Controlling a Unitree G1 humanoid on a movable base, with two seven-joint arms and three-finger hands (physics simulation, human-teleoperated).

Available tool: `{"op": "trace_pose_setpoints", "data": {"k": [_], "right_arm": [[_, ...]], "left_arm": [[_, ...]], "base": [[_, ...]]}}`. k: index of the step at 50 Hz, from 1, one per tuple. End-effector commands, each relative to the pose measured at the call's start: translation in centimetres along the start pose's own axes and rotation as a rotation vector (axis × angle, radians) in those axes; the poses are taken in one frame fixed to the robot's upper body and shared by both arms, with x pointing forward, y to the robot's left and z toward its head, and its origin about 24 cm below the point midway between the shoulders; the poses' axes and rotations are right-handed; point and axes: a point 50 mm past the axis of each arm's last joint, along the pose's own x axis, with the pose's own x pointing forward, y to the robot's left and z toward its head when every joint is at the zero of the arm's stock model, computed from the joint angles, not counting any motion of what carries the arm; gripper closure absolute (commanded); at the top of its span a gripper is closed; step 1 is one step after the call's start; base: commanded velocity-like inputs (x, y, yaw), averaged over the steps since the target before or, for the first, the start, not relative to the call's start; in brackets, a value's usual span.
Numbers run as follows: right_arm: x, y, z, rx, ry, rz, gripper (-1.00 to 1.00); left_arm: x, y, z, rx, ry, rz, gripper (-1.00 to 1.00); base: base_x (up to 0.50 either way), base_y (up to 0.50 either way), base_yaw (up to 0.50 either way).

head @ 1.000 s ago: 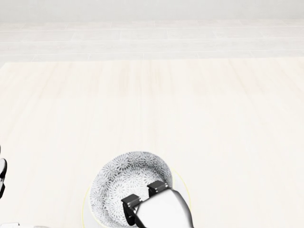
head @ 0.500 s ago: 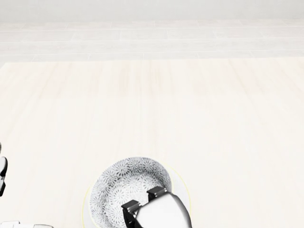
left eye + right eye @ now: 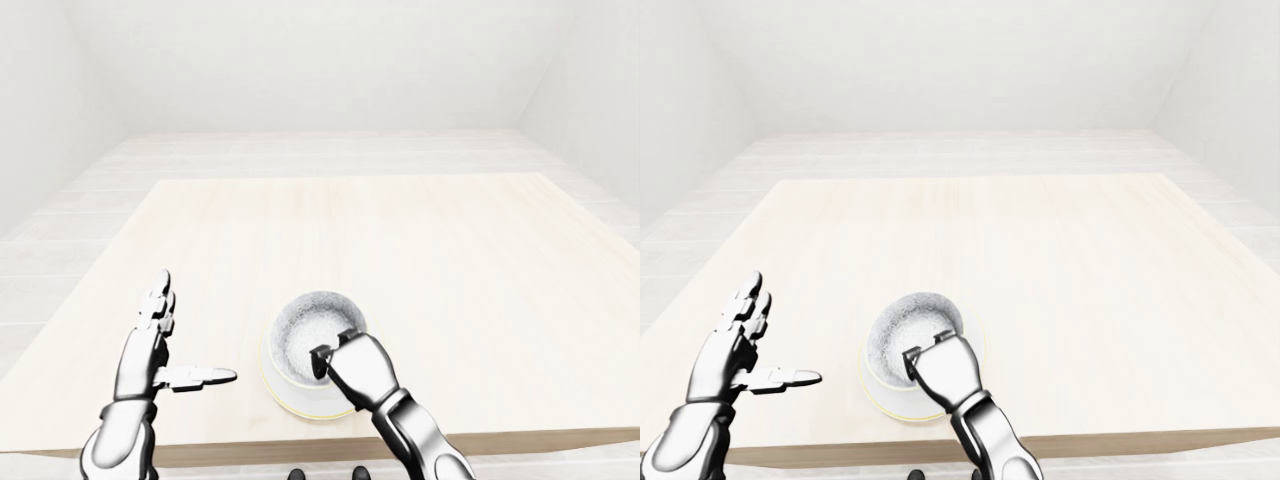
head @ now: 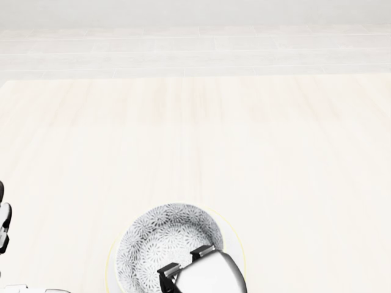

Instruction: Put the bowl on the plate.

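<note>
A bowl (image 4: 164, 237) with a grey flower pattern sits inside the rim of a pale plate (image 3: 283, 393) near the bottom edge of the table. My right hand (image 4: 185, 261) comes in from below. Its dark fingertips (image 4: 202, 250) hook over the bowl's near rim and close on it; the thumb is hidden. My left hand (image 3: 190, 335) hovers to the left of the plate, fingers spread, thumb pointing at the plate, holding nothing.
The light wooden table (image 3: 420, 250) stretches up and to the right of the plate. Its near edge (image 3: 520, 437) runs just below the plate. A pale floor and white walls surround it.
The bowl and my right hand have slid a little down the head view, settling onto the plate. The left hand has hardly moved.
</note>
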Motion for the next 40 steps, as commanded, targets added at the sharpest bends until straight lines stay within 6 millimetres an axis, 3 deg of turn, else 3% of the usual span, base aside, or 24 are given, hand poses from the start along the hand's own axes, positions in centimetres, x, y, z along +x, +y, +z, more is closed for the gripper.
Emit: {"op": "trace_pose_setpoints", "data": {"k": [1, 14, 29, 40], "right_arm": [[-0.17, 0.10, 0.10, -0.016, -0.002, 0.001, 0.27], [-0.17, -0.06, 0.14, -0.020, -0.004, 0.000, 0.16], [-0.04, -0.19, 0.15, -0.026, -0.005, -0.001, -0.15], [-0.21, -0.32, 0.16, -0.026, -0.004, -0.001, -0.15]], "left_arm": [[-0.05, -0.13, -0.21, -0.001, 0.003, -0.002, -1.00], [0.13, -0.19, -0.16, -0.002, 0.001, -0.004, -1.00], [0.48, -0.31, 0.20, 0.002, -0.005, -0.007, -1.00], [0.68, -0.37, 0.36, 0.005, -0.013, -0.010, -1.00]], "base": [[0.00, 0.00, 0.00], [0.00, 0.00, 0.00], [0.00, 0.00, 0.00], [0.00, 0.00, 0.00]]}}
